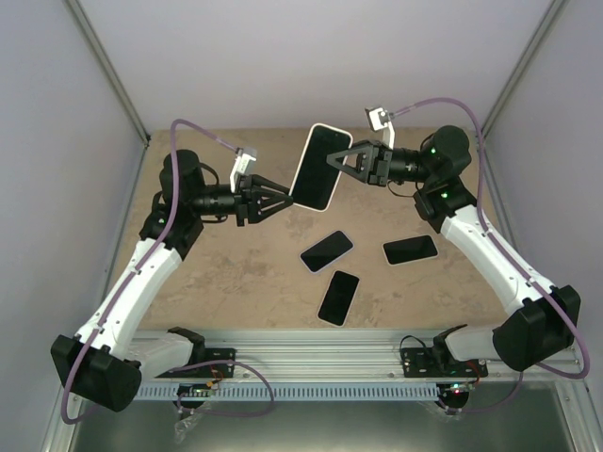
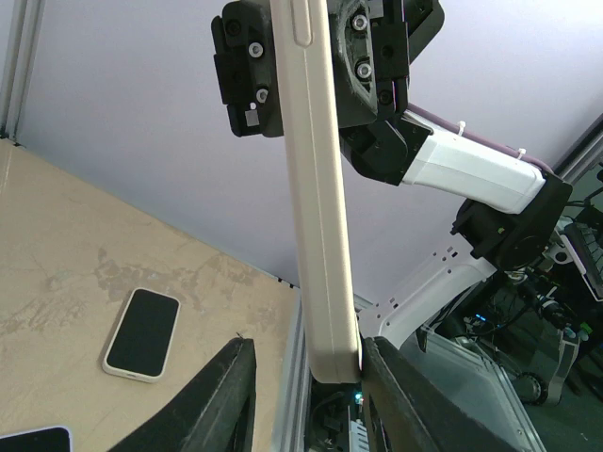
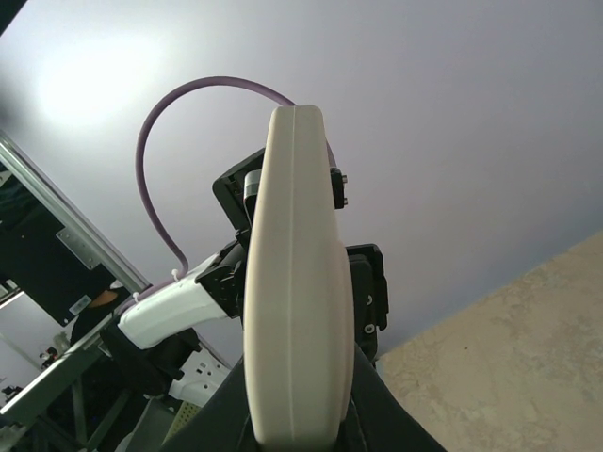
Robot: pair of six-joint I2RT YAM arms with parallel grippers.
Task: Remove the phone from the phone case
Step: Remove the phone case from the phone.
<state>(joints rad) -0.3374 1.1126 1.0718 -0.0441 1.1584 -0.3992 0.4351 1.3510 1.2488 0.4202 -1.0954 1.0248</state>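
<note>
Clamping duty falls to the right gripper (image 1: pixel 334 161), whose claw is closed across the two faces of the cream phone case (image 2: pixel 316 207) at the end away from the left arm, holding it well above the table (image 1: pixel 236 273) between the two arms. The phone (image 1: pixel 316 176) sits inside that case, dark screen toward the overhead camera, so nothing has come apart yet. Held aloft like this, the case has its back and rim free, as it would not lying flat. That is presumably the point of the lift: one arm acts as a vice while the other works an edge. The left gripper (image 1: pixel 286 198) meets the opposite, lower end. Its wrist view shows the case edge-on, with the bottom corner resting against one finger (image 2: pixel 391 395) and a clear gap separating it from the other finger (image 2: pixel 226 395). This claw therefore stands partly open around the end and is not pinching it. That reads as positioning for a peel or a push at the corner, where a soft case would likely give first. Firmness of the right-hand hold matters most, since any prying force at the far end will lever against it. Three other phones (image 1: pixel 327 250) lie flat on the table below, well apart from the raised one, dark faces up.
</note>
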